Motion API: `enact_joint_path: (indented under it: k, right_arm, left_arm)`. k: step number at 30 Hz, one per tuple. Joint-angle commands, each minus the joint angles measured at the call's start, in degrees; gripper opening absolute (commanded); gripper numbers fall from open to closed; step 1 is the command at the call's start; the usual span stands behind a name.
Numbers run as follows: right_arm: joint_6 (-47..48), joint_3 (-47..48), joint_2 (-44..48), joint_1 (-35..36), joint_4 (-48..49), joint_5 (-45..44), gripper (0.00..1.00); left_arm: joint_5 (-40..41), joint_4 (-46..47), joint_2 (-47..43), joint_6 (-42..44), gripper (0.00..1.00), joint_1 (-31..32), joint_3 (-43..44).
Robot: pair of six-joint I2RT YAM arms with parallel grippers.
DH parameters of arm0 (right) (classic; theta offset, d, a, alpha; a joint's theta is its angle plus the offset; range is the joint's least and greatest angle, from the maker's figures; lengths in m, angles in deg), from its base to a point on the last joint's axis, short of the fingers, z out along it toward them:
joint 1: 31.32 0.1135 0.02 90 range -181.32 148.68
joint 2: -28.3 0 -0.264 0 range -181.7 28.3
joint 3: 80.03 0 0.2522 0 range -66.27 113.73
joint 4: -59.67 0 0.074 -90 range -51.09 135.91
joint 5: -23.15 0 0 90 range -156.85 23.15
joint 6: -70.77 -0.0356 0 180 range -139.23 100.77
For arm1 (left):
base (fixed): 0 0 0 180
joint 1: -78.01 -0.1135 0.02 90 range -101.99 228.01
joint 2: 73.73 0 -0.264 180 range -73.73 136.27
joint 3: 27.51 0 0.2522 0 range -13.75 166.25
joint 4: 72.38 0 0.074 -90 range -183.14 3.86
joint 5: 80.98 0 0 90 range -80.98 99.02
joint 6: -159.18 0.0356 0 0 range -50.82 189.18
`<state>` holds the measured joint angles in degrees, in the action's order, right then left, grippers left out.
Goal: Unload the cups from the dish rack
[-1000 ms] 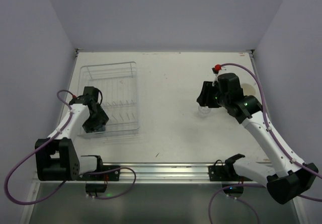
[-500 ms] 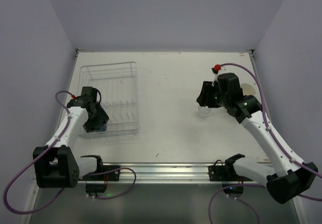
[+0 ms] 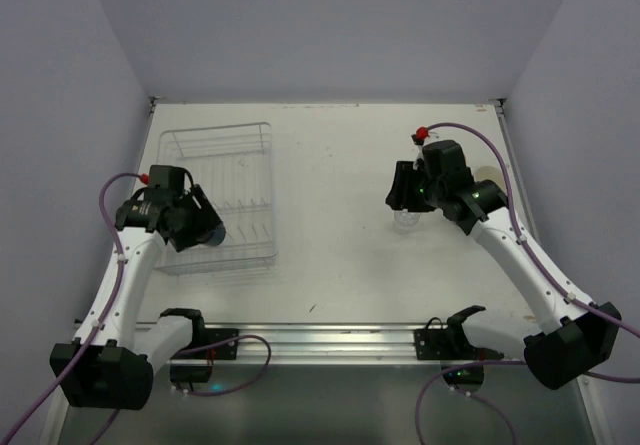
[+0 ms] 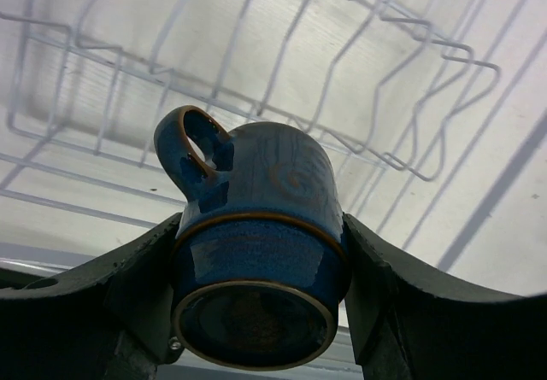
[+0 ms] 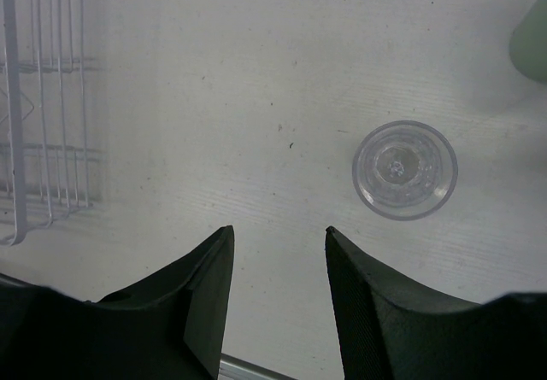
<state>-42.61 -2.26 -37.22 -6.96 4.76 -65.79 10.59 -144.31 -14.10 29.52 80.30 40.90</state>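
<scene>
Left gripper (image 3: 197, 223) is clamping the blue handled mug (image 4: 256, 201) by its sides, base toward the wrist camera, above the wires of the dish rack (image 3: 215, 140). Right gripper (image 5: 278, 236) is hovering over the desk (image 3: 330, 255) with jaws parted, holding nothing. The clear glass (image 5: 405, 169) is standing just ahead to the right, with the green cup (image 5: 532, 32) beyond it.

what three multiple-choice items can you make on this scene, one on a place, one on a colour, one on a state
1. Where does the clear round glass stand?
A on the white table, outside the white wire dish rack
B inside that rack
C on the floor
2. What colour is the glossy handled ceramic mug?
A salmon pink
B dark blue
C white
3. How is the left gripper?
A open, empty
B resting on the table
C shut on the mug
Key: 1 A, bare table surrounds the glass; 2 B, its glaze is blue with a brown rim; 3 C, both fingers press its sides.
</scene>
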Motion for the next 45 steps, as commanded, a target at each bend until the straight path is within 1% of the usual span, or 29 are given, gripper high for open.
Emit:
enact_joint_path:
  k: [1, 5, 6, 8, 9, 11, 12, 13, 14, 15, 16, 17, 18, 19, 20, 21, 23, 24, 25, 26, 27, 28, 30, 32, 34, 35, 36, 39, 45]
  right_arm:
    - [1.05, 2.87, -1.45, 0.16, 0.19, 1.49, 0.50]
    - [1.05, 3.84, -2.86, 0.16, -0.43, 2.28, 0.50]
    - [0.88, 4.37, -3.04, 0.16, -0.51, 2.71, 0.50]
    - [0.44, 5.25, -3.56, 0.16, -0.60, 3.77, 0.50]
    - [0.26, 6.21, -3.74, 0.16, -0.52, 5.95, 0.50]
    - [0.09, 7.18, -4.27, 0.16, -0.34, 9.03, 0.50]
    - [-0.35, 7.79, -4.36, 0.16, 0.27, 10.79, 0.50]
    - [-0.79, 8.06, -4.53, 0.16, 0.36, 14.20, 0.50]
    - [-1.58, 8.15, -4.53, 0.16, 0.71, 15.89, 0.50]
    - [-2.02, 8.06, -4.53, 0.16, 2.02, 17.73, 0.50]
    - [-2.55, 8.06, -4.62, 0.16, 2.64, 21.66, 0.50]
    - [-3.77, 8.06, -4.53, 0.16, 3.35, 23.53, 0.50]
    - [-4.39, 7.98, -4.88, 0.16, 4.14, 25.64, 0.50]
    - [-4.92, 7.89, -4.97, 0.16, 6.23, 29.92, 0.50]
    - [-6.06, 7.63, -5.23, 0.16, 7.73, 32.31, 0.50]
    - [-6.85, 6.93, -5.76, 0.16, 10.88, 34.34, 0.50]
    - [-9.13, 6.22, -6.29, 0.16, 13.71, 38.90, 0.50]
    - [-9.93, 5.78, -6.64, 0.16, 16.25, 40.32, 0.50]
    - [-10.72, 5.34, -7.25, 0.16, 17.84, 41.55, 0.50]
    - [-12.90, 4.99, -7.43, 0.16, 19.68, 44.09, 0.50]
    - [-13.79, 4.29, -7.69, 0.16, 22.57, 45.16, 0.50]
    - [-14.67, 3.93, -8.04, 0.34, 24.08, 46.21, 0.50]
    - [-17.13, 2.88, -8.31, 0.25, 27.68, 47.80, 0.50]
    - [-19.58, 1.92, -8.84, 0.25, 30.23, 49.47, 0.50]
    - [-21.61, 0.33, -9.01, 0.25, 34.63, 51.75, 0.50]
    - [-24.06, -0.28, -9.19, 0.25, 36.73, 52.37, 0.50]
    - [-25.48, -1.68, -9.19, 0.25, 40.58, 52.99, 0.50]
    - [-30.40, -3.97, -9.89, 0.25, 48.58, 55.80, 0.51]
    - [-37.70, -6.35, -10.42, 0.25, 58.19, 57.56, 0.51]
  left_arm:
    - [-8.75, 4.38, -3.03, -1.03, 0.00, 0.26, 1.68]
    - [-15.70, 8.15, -3.91, -1.56, 0.00, 0.61, 4.93]
    - [-18.76, 11.47, -4.44, -1.82, 0.00, 0.79, 5.28]
    - [-22.37, 16.75, -5.23, -2.88, 0.00, 0.88, 4.50]
    - [-26.13, 21.65, -5.32, -3.40, 0.00, 0.97, 4.06]
    - [-31.16, 28.17, -5.06, -4.72, 0.00, 1.05, 2.66]
    - [-33.10, 34.12, -4.62, -5.51, 0.00, 1.58, 0.91]
    - [-36.25, 37.48, -4.36, -6.39, 0.00, 1.76, 0.02]
    - [-37.76, 40.56, -4.01, -7.00, 0.00, 2.19, -0.94]
    - [-40.64, 46.34, -3.22, -7.71, 0.00, 2.72, -2.87]
    - [-42.24, 50.14, -2.86, -10.06, 0.00, 2.90, -4.19]
    - [-43.74, 54.18, -2.60, -11.91, 0.00, 3.34, -5.68]
    - [-45.06, 64.22, -2.07, -13.76, 0.00, 4.12, -7.18]
    - [-47.33, 69.54, -1.72, -18.04, 0.00, 4.74, -10.41]
    - [-47.96, 73.69, -1.28, -20.09, 0.00, 5.53, -11.58]
    - [-48.93, 81.39, 0.29, -21.67, 0.00, 7.28, -12.54]
    - [-49.37, 88.46, 2.05, -26.16, 0.00, 9.22, -14.74]
    - [-49.55, 95.80, 4.15, -27.65, 0.00, 11.06, -15.36]
    - [-50.33, 99.79, 5.13, -30.97, 0.00, 11.68, -16.06]
    - [-50.52, 102.88, 6.18, -32.57, 0.00, 12.39, -17.03]
    - [-50.87, 109.52, 7.85, -34.07, 0.00, 13.52, -17.56]
    - [-51.13, 112.28, 8.56, -36.34, 0.00, 13.97, -17.82]
    - [-51.22, 117.38, 9.62, -37.85, 0.00, 14.94, -18.18]
    - [-51.31, 119.60, 9.97, -39.35, 0.00, 15.38, -18.09]
    - [-51.31, 121.89, 10.50, -40.49, 0.00, 15.73, -18.00]
    - [-51.40, 122.41, 10.59, -40.84, 0.00, 16.08, -18.00]
    - [-51.48, 123.64, 10.76, -41.72, 0.00, 16.17, -18.09]
    - [-51.66, 124.53, 10.85, -42.34, 0.00, 16.52, -18.18]
    - [-51.84, 124.79, 10.94, -42.61, 0.00, 16.88, -18.35]
